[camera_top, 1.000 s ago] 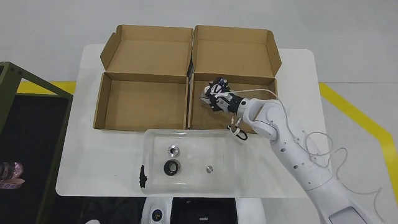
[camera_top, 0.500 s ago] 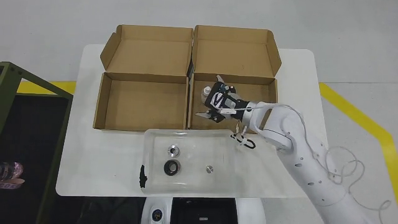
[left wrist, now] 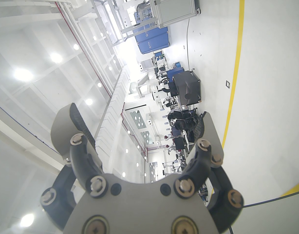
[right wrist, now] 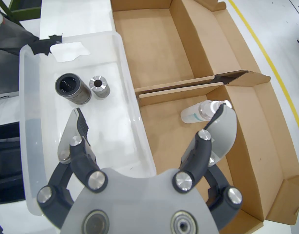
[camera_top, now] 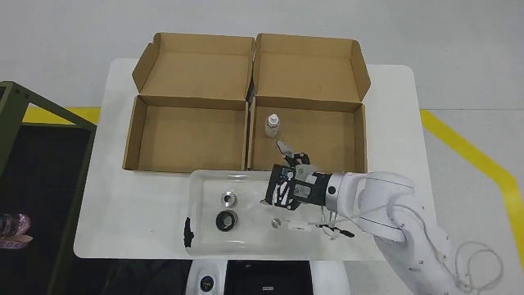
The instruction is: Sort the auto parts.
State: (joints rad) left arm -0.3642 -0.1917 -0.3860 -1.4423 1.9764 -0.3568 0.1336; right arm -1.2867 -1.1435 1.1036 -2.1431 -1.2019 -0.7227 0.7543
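A small clear plastic spray bottle [camera_top: 272, 123] [right wrist: 195, 114] is seen standing upright in the right-hand brown cardboard box [camera_top: 344, 141]. A black cylindrical bearing [camera_top: 226, 220], a silver metal bushing [camera_top: 228, 199] and a small silver disc [camera_top: 277, 223] are held in a clear plastic bin [camera_top: 196, 177] on the white table [camera_top: 393, 90]. The right pincer [right wrist: 150, 112] is spread and empty above the bin's edge. The left pincer [left wrist: 138, 113] is likewise spread and empty.

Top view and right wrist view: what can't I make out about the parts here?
Top view: the small silver part is too small to tell its kind.
Right wrist view: the tip of the bottle is partly behind a finger of the right gripper.
Right wrist view: the near end of the bin is covered by the gripper's base.
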